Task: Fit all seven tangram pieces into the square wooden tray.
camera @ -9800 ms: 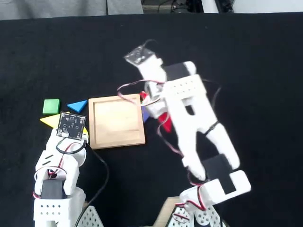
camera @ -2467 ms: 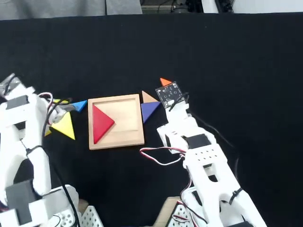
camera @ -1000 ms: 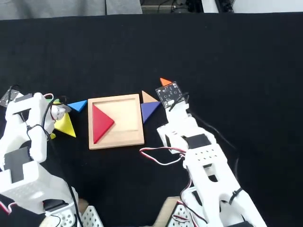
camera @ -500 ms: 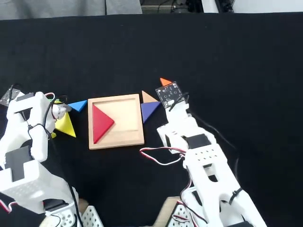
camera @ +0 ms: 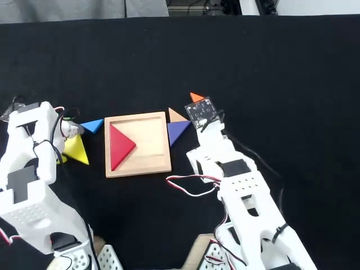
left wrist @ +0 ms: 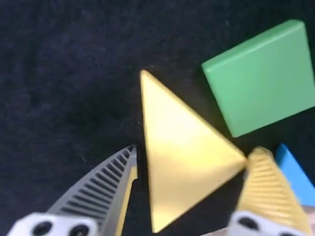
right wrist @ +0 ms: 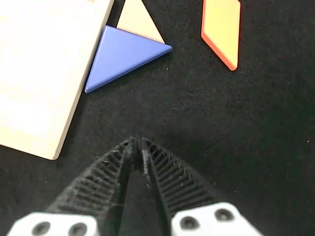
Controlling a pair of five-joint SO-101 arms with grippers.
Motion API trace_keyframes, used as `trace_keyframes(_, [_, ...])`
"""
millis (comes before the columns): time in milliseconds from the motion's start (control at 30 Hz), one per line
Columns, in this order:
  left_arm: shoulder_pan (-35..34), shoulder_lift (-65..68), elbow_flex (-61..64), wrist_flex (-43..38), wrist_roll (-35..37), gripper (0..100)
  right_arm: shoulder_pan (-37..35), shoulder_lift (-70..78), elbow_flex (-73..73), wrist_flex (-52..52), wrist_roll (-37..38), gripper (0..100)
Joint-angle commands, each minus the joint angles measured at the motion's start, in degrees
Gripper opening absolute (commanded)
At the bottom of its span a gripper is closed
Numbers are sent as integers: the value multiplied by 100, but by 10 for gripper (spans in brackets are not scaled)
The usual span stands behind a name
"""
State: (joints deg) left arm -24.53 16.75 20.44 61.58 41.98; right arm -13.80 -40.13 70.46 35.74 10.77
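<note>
The square wooden tray (camera: 147, 163) lay on the black cloth-covered table (camera: 292, 84) between the two arms. One large red triangle (camera: 119, 146) sat inside it against its left wall. The rest of the tray floor was bare wood.

Left of the tray, the left gripper (left wrist: 192, 152) hung low over a large yellow triangle (left wrist: 177, 162). Its fingers were spread wide, one on each side of the piece. One fingertip (left wrist: 258, 160) was at the triangle's corner. A green square block (left wrist: 261, 73) lay just beside the yellow piece. A light blue triangle (camera: 91, 125) lay near the tray's upper left corner.

On the tray's other side, the right gripper (right wrist: 138, 147) hovered above bare cloth with its fingers pressed together on nothing. A dark blue triangle (right wrist: 123, 54) touched the tray's right edge, with a small tan triangle (right wrist: 137, 22) against it. An orange parallelogram (right wrist: 221, 29) lay apart from them.
</note>
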Motion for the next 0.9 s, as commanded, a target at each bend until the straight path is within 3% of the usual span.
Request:
trace_keyframes(0, [215,18,-330,-26,0,261,44,-224,-40,-123,44,15])
trace_keyframes(200, [224,-44,-382,53,-299,266,44,-224,-40,-123,44,15])
trace_keyframes(400, [505,-44,-1165,765,-2119,264,44,-224,-40,-123,44,15])
trace_keyframes(633, [611,-62,-2255,1934,-4853,263,44,-224,-40,-123,44,15])
trace_keyframes(867, [980,-1169,-2571,3121,-5758,263,88,-259,-57,-123,44,15])
